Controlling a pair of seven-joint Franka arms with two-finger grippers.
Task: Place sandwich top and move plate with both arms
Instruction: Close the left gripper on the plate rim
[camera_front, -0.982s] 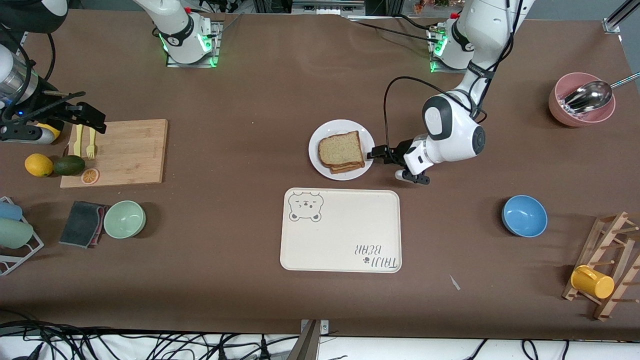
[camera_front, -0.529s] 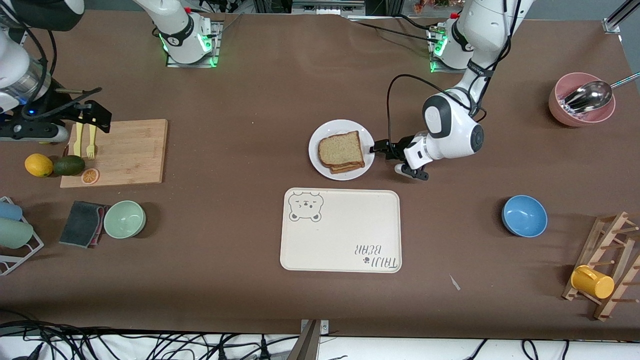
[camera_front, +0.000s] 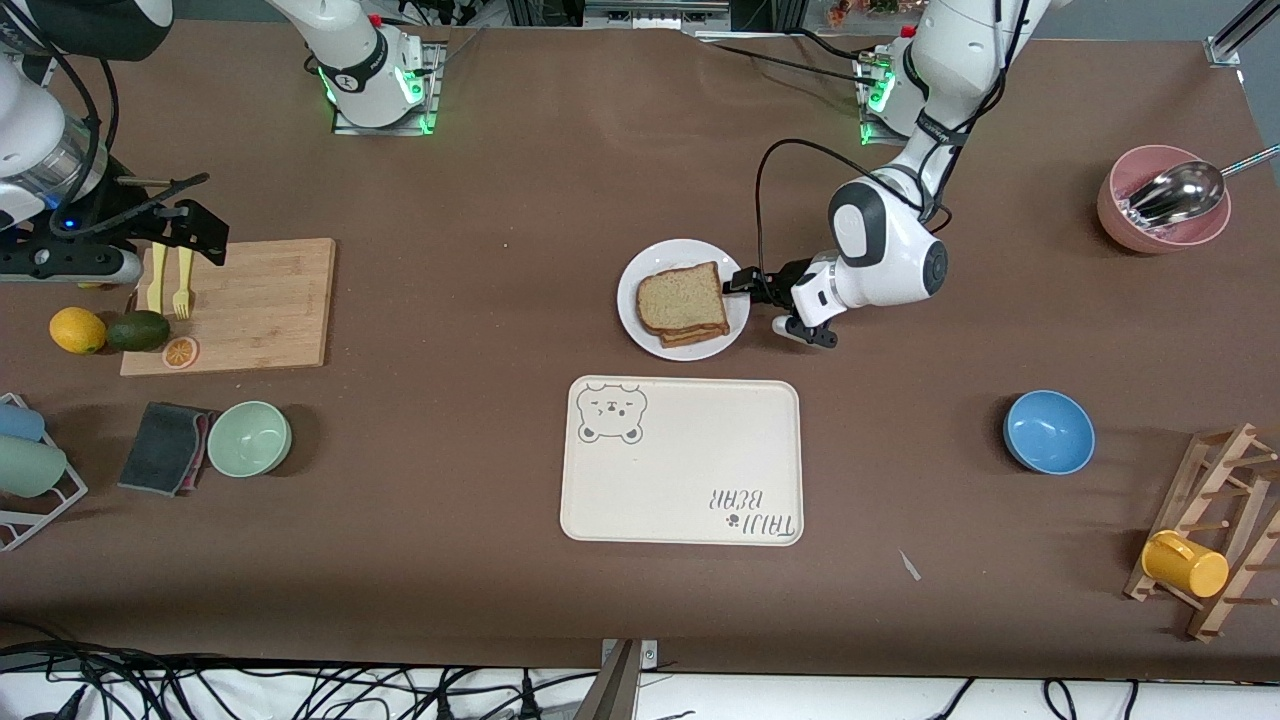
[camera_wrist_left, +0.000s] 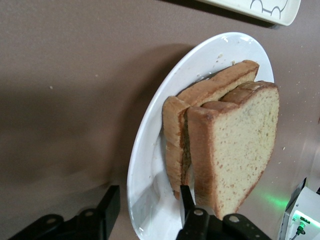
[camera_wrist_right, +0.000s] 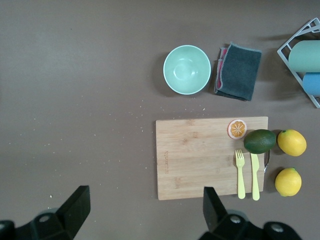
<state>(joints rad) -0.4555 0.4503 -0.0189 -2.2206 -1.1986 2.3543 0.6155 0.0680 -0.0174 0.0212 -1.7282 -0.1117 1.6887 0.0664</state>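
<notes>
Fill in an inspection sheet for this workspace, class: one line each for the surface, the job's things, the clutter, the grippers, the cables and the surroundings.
Surface: brown table, scattered crumbs.
Job's things: sandwich top lies on the lower slice on the plate; bear-print tray sits nearer the front camera.
Clutter: cutting board with fork and knife, lemons, avocado, green bowl, cloth, blue bowl, pink bowl with scoop, mug rack.
Grippers: left gripper at the plate's rim, one finger above and one below it; right gripper open over the cutting board.
Cables: black cable loops at the left arm.
Surroundings: loose wires below the table's front edge.
</notes>
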